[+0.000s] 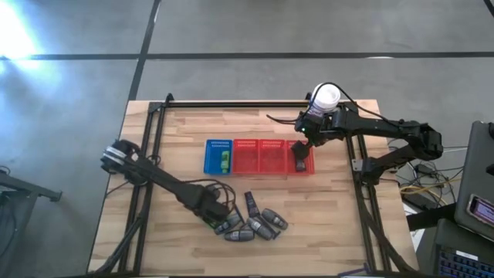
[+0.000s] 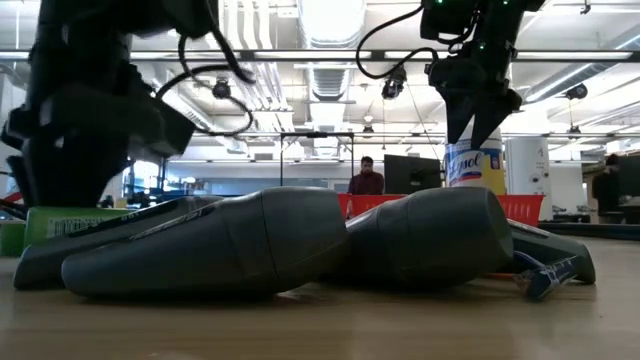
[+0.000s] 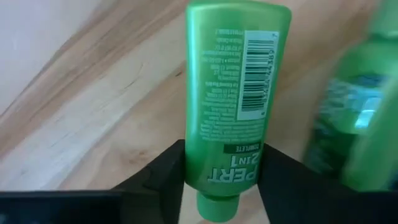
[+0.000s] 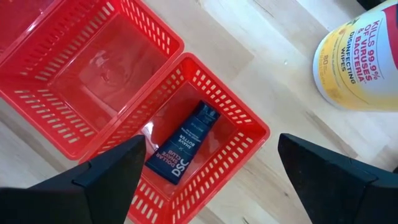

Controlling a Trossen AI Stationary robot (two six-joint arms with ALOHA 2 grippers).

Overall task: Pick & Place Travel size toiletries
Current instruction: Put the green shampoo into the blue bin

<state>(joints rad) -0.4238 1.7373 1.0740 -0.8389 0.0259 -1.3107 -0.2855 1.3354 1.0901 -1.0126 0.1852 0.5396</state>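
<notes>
Several dark grey bottles [image 1: 255,225] and a slim black stick [image 1: 252,204] lie in a loose pile near the table's near edge. In the low view they show up close as dark grey bottles [image 2: 230,240]. My left gripper [image 1: 214,208] is low at the pile's left end, shut on a bright green Pert bottle [image 3: 233,99]. A second green bottle [image 3: 354,106] lies right beside it. My right gripper [image 4: 208,171] hangs open above the rightmost red basket [image 1: 301,158]. A dark blue tube [image 4: 186,146] lies flat on that basket's floor. My left gripper pinches the green bottle between its two fingers [image 3: 163,171] at the bottle's cap end [image 3: 217,180], one finger on each side. The fingers lie along the bottle, whose body points away from the wrist over the wood. I cannot tell whether it is lifted or resting on the table.
A blue basket [image 1: 218,155] holding a green bottle [image 1: 225,160] stands left of a row of three red baskets [image 1: 258,155] at mid table. A white-lidded yellow-and-white wipes canister [image 1: 325,96] stands by the far edge, close behind my right arm. People show in the room behind the table.
</notes>
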